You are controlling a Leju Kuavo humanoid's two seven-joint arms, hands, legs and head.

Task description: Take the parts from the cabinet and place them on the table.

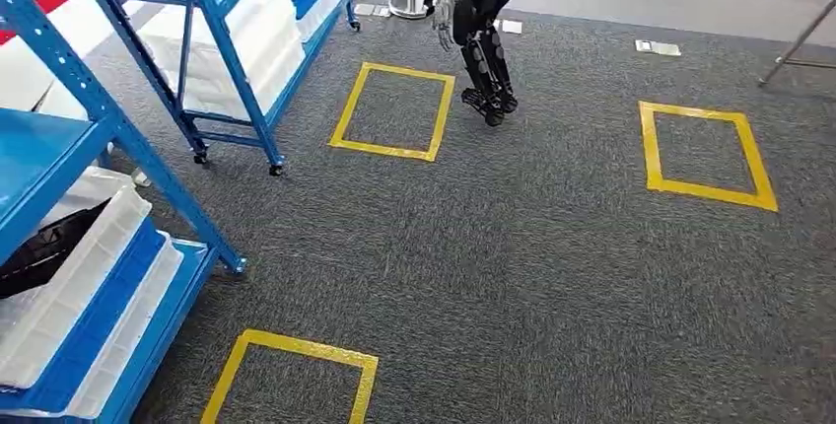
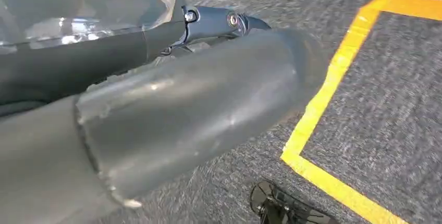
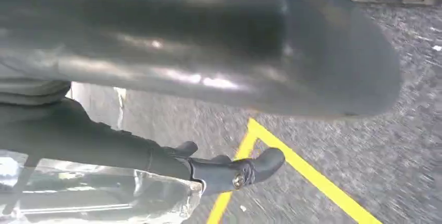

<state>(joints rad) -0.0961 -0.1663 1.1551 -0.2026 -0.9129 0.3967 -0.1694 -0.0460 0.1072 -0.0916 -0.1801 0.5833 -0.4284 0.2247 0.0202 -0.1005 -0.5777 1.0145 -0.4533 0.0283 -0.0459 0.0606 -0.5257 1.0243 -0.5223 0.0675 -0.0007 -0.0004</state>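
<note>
Through the head camera I had open grey carpet (image 1: pixel 513 266) ahead, with three yellow taped squares (image 1: pixel 394 151) marked on it. The edges to mind were on the left. The near blue rack (image 1: pixel 108 118) had a slanting leg and white bins (image 1: pixel 69 276) stacked low. A second wheeled rack (image 1: pixel 227 49) stood farther on. Another robot (image 1: pixel 483 30) was on the carpet at the far end, well apart from both racks.

At the left hand (image 2: pixel 156 104), the thick thumb stuck out over the carpet, and a yellow tape line (image 2: pixel 333 73) lay on the floor beyond its tip. The dark fingers (image 2: pixel 219 23) were empty, with clear wrap on them. The wrap's visible edge ran lengthwise along those fingers, back towards the wrist.

The right hand (image 3: pixel 182 52) looked much the same. Its fingers (image 3: pixel 229 172) had the same kind of shiny wrap (image 3: pixel 78 203) on them, with tape on the floor past the fingertips. Both hands were open and empty. The picture edge cut off the wrap's full outline.
</note>
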